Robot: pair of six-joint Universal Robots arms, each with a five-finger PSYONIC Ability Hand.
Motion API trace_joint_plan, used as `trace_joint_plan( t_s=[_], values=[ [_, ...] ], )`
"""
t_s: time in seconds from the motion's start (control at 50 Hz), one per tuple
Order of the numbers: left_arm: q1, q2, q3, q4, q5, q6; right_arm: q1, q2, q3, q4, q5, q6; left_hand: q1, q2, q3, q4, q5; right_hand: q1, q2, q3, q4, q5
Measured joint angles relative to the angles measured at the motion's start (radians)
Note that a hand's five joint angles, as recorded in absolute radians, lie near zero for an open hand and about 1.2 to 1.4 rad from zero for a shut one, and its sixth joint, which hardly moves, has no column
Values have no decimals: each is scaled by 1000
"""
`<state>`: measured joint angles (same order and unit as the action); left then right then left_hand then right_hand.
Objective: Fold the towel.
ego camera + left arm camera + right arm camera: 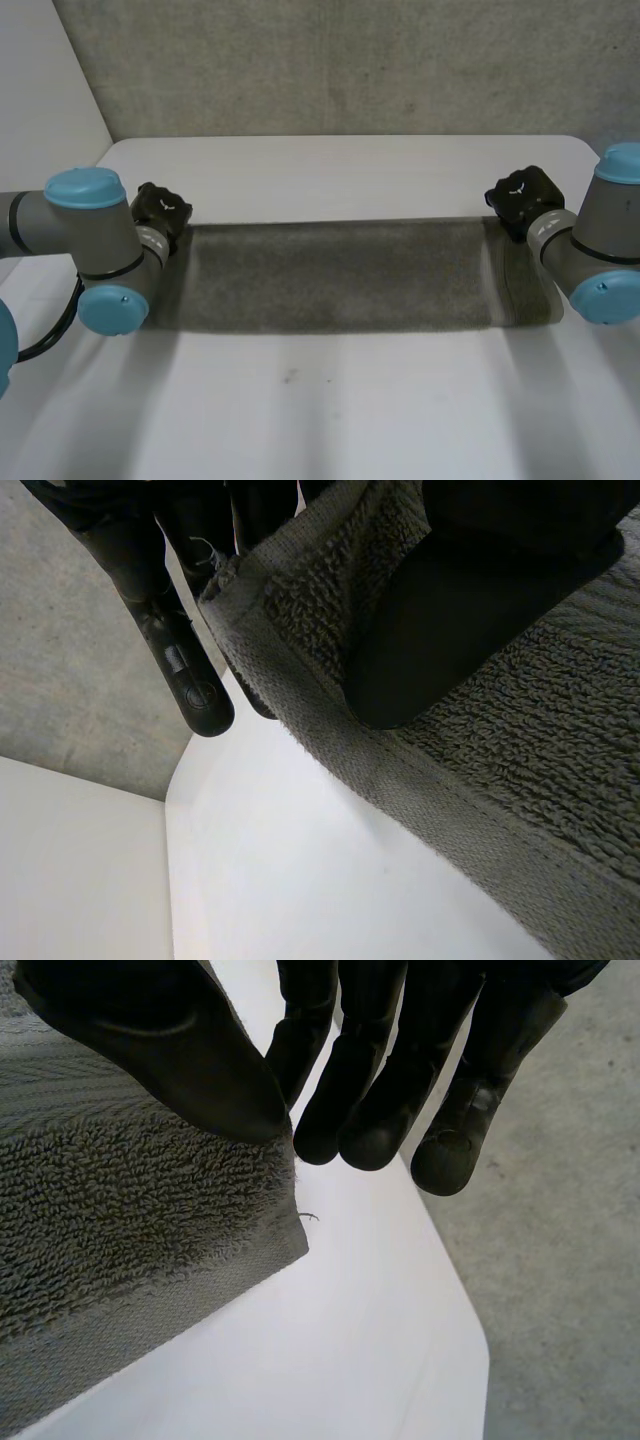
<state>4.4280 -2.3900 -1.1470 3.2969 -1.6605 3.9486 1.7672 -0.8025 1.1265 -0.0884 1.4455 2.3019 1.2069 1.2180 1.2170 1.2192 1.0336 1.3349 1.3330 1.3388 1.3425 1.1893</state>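
Grey towel stretched across the surface; left robot hand and right robot hand each pinch a corner; fold apparently barely started.

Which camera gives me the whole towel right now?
Head view: the towel shows full length, end to end. The left wrist view gives one corner at the left robot hand; the right wrist view, another at the right robot hand.

One towel, one table, two hands
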Motion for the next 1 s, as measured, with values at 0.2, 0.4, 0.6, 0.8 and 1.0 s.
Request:
trace_joint_plan(
  t_s=[0.2,0.4,0.6,0.8,1.0],
  values=[
    [-11,-24,49,0,-6,-23,14,50,-93,-18,7,10,-948,-965,-966,-965,-942,-1090,-1078,-1093,-1081,-1127],
    [-18,97,-19,-3,-35,-187,7,-97,-24,-9,12,203,-1029,-1047,-1045,-1047,-1005,-1100,-1078,-1093,-1081,-1127],
    [-15,294,-284,6,2,-298,-29,-330,310,-3,-50,276,-1033,-1051,-1049,-1051,-1007,-1104,-1078,-1093,-1081,-1127],
    [-20,394,-490,82,72,-357,-107,-368,582,-26,-153,235,-1033,-1052,-1049,-1052,-1008,-1033,-1043,-1046,-1050,-1059],
    [-29,405,-506,103,74,-375,-154,-272,610,-92,-155,162,-1033,-1052,-1049,-1052,-1008,-261,-255,-269,-273,-298]
  ],
)
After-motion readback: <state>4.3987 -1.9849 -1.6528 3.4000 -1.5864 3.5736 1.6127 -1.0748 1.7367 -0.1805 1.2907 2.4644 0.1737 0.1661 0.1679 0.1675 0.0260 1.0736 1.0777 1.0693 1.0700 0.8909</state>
